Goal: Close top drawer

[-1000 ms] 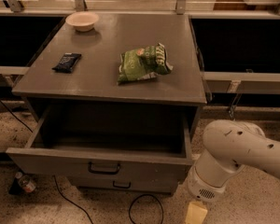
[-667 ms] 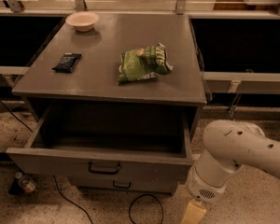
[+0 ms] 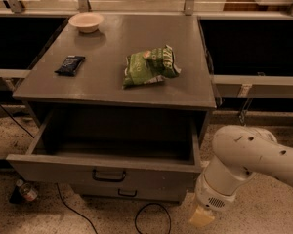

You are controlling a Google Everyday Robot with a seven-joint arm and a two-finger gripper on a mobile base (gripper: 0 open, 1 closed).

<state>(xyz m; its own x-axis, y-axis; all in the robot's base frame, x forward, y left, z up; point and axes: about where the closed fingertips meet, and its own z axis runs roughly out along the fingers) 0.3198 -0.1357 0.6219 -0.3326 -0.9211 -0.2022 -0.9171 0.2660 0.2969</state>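
Gripper (image 3: 202, 217) hangs low near the floor, open or closed cannot tell, just off the right front corner of the top drawer (image 3: 63, 165), which is pulled far out under the grey cabinet top (image 3: 112, 89) holding a green bag (image 3: 149, 67), black packet (image 3: 70, 65) and bowl (image 3: 86, 21), with a cable (image 3: 151, 218) on the speckled floor (image 3: 263, 218).

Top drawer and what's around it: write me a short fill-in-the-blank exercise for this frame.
1. The top drawer is not shut but ____.
2. The bag lying on the cabinet top is ____ in colour.
3. The gripper hangs low, to the ____ of the drawer's front panel.
Missing words: open; green; right.
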